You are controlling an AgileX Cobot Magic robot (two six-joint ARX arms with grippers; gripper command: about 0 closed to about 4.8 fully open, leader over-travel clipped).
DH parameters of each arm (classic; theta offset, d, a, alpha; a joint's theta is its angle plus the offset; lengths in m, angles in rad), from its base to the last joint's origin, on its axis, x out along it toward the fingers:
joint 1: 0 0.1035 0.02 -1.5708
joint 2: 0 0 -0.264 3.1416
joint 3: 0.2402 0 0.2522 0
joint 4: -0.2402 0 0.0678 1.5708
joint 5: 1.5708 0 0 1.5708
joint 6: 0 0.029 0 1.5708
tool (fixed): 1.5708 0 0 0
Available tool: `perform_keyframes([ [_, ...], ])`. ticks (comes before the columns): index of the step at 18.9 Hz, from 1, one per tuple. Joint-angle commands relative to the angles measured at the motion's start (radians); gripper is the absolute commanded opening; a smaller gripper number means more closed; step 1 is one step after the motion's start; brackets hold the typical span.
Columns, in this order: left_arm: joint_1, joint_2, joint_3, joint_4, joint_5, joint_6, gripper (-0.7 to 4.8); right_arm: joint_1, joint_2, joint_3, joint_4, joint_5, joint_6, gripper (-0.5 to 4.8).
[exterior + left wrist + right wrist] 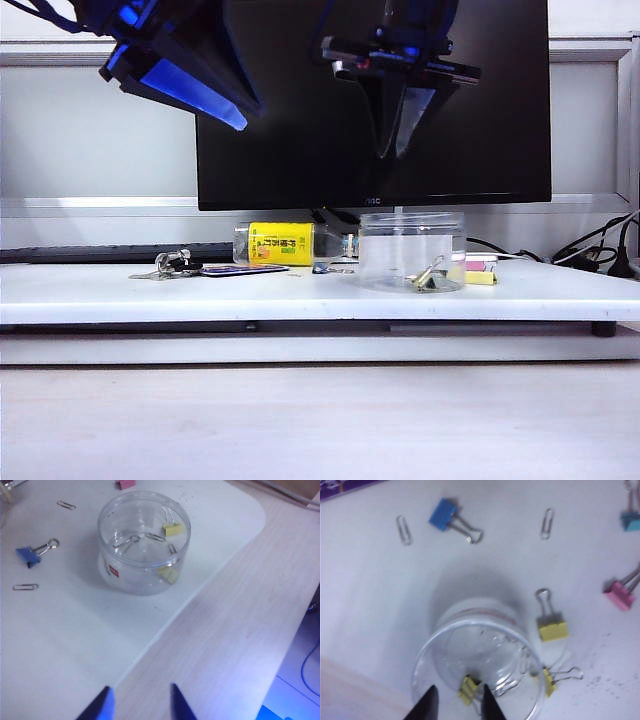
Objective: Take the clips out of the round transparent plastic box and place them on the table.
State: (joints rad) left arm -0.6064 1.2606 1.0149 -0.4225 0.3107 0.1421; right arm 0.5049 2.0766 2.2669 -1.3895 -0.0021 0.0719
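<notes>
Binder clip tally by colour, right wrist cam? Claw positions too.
yellow clips: 3
blue clip: 1
pink clip: 1
teal clip: 1
Total: 6
Left claw: open, above the wood-grain top.
Right claw: closing, above the box.

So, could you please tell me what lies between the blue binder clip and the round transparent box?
Nothing: in the right wrist view, bare white table separates the blue binder clip from the box.
</notes>
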Motion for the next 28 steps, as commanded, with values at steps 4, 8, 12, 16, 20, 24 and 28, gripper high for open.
perform_keyframes([
  [4,0.0,0.041,0.001,0.014,0.073,-0.023,1.56,0.006,-0.008,0.001,0.001,0.0,-0.018,1.17],
  [8,0.0,0.116,0.001,0.071,0.139,-0.067,1.56,0.005,-0.046,0.002,0.001,0.102,-0.028,1.16],
  [12,-0.002,0.16,0.001,0.185,0.236,-0.139,1.56,-0.003,-0.115,0.001,0.001,0.106,-0.027,1.16],
  [16,-0.002,0.16,0.02,0.2,0.232,-0.003,1.57,-0.003,-0.214,-0.047,0.001,0.106,-0.027,1.17],
  [20,0.001,0.184,0.145,0.106,0.229,0.099,1.78,-0.003,-0.369,-0.224,0.002,0.143,-0.028,1.17],
  [24,0.0,0.367,0.418,-0.189,0.222,0.276,2.11,-0.005,-0.48,-0.374,0.01,0.145,-0.029,1.16],
  [28,-0.002,0.504,0.569,-0.354,0.198,0.475,2.1,-0.032,-0.583,-0.491,0.008,0.291,-0.032,1.17],
])
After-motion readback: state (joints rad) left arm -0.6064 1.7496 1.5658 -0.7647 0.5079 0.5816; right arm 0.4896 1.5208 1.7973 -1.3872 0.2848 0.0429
